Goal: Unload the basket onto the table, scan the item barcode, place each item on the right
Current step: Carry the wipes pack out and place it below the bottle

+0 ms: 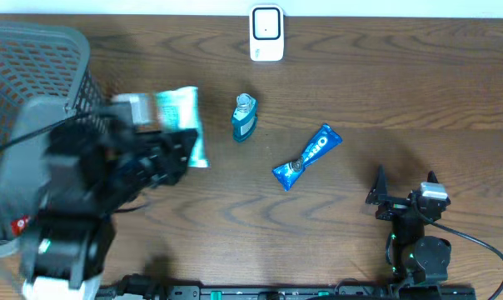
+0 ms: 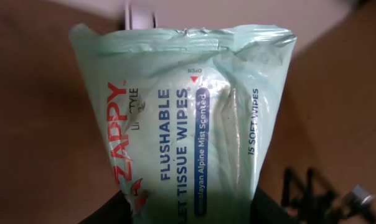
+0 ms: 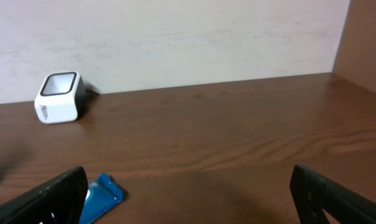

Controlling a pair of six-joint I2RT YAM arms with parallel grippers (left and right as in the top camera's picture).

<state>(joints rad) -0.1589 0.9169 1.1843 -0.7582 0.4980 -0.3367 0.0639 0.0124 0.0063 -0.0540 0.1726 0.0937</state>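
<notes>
A pale green pack of flushable wipes (image 1: 181, 112) is held above the table's left side, with my left gripper (image 1: 172, 154) shut on its near end. The left wrist view is filled by the pack (image 2: 182, 112), printed face toward the camera, with the gripper (image 2: 191, 211) pressing on both sides of its lower end. The white scanner (image 1: 266, 33) stands at the far edge, beyond the pack. No barcode shows on the visible face. My right gripper (image 1: 405, 179) rests open at the near right, nothing between its fingers (image 3: 57, 196).
A grey mesh basket (image 1: 27, 58) fills the far left corner. A small blue bottle (image 1: 244, 117) stands mid-table, and a blue snack packet (image 1: 307, 156) lies to its right. The right wrist view shows the scanner (image 3: 58, 98) and the packet's end (image 3: 101, 198).
</notes>
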